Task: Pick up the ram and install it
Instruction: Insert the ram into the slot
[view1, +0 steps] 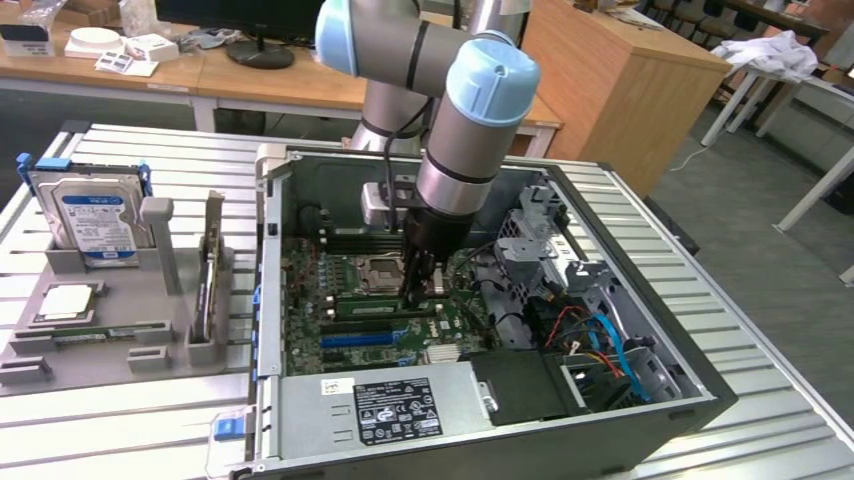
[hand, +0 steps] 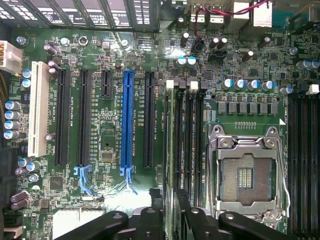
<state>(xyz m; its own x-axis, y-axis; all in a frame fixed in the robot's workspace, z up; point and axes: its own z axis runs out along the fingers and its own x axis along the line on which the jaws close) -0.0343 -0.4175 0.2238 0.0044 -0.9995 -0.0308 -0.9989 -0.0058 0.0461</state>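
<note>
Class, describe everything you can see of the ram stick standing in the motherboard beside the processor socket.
The ram is a long, thin green board seen edge-on. It stands upright in a black slot of the motherboard, parallel to the neighbouring slots and beside the metal-framed processor socket. A white latch sits at one end. The gripper is over the other end; whether it touches the ram cannot be told.
</note>
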